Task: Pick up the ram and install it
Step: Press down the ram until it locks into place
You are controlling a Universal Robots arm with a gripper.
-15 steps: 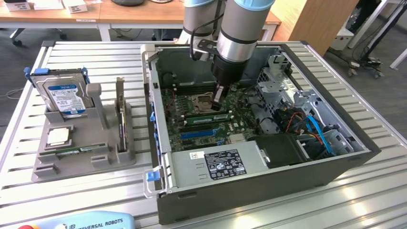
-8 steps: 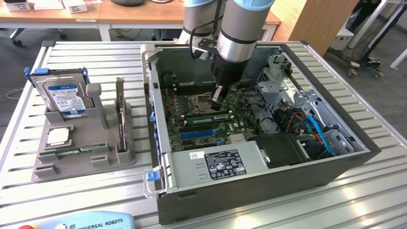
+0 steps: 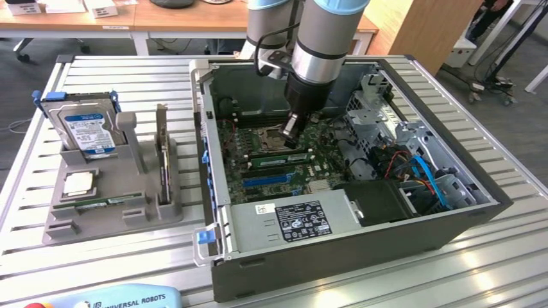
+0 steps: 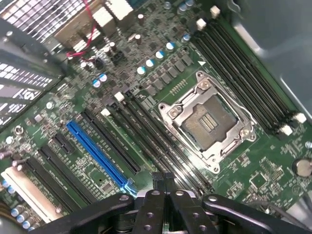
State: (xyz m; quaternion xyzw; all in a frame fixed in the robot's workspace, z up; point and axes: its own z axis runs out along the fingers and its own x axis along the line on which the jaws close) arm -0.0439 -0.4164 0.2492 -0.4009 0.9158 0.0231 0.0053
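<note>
My gripper (image 3: 291, 140) hangs inside the open computer case (image 3: 479, 212), low over the motherboard (image 3: 256, 138) beside the processor socket (image 3: 267, 136). In the wrist view its fingertips (image 4: 163, 178) are pressed together over the end of the black memory slots (image 4: 161, 141), with nothing visible between them. A narrow bright-green strip that looks like a ram stick (image 3: 278, 158) sits in the slots just in front of the fingertips. A thin green ram stick (image 3: 101, 202) lies in the front groove of the grey holder (image 3: 111, 221) on the exterior view's left.
The holder also carries a silver hard drive with a blue label (image 3: 86, 131), a small square processor chip (image 3: 77, 184) and an upright card (image 3: 161, 151). Inside the case are a power supply (image 3: 291, 221), blue cables (image 3: 428, 176) and a drive cage (image 3: 376, 106).
</note>
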